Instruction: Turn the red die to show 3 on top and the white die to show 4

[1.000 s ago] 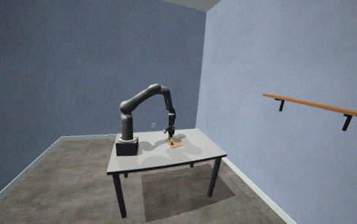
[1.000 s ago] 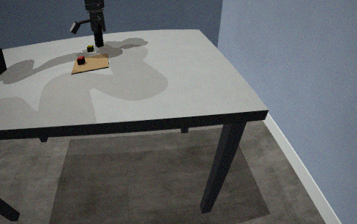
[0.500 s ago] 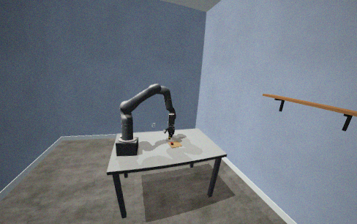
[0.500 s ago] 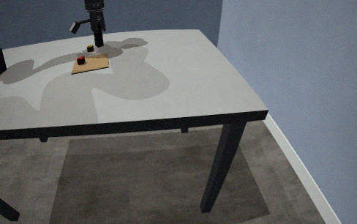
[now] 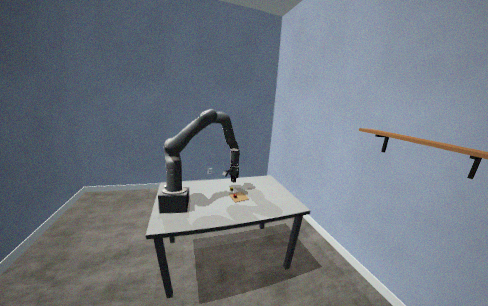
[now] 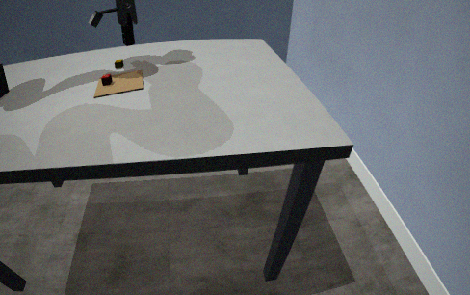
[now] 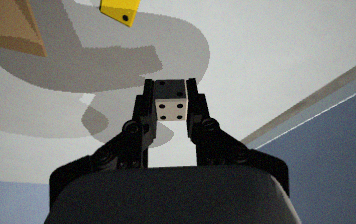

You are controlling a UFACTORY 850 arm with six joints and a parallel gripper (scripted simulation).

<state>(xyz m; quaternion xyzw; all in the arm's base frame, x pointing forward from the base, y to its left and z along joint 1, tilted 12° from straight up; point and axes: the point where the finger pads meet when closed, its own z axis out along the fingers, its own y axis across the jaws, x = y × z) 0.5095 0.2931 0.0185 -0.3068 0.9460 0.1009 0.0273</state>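
My gripper [image 7: 170, 91] is shut on the white die [image 7: 171, 102] and holds it in the air above the far part of the table. The die face toward the wrist camera shows four pips. The gripper also shows in the top view [image 5: 233, 174] and at the top of the exterior view [image 6: 127, 36]. The red die [image 6: 106, 79] lies on the tan mat [image 6: 119, 84], near its left end. The yellow die [image 6: 118, 63] lies on the table just beyond the mat. In the wrist view only a corner of the yellow die [image 7: 120, 10] and a corner of the mat [image 7: 19, 27] show.
The arm's base [image 5: 173, 199] stands at the left end of the table. The table's far edge and the blue wall are close behind the gripper. A wooden shelf [image 5: 425, 144] hangs on the right wall, far from the table.
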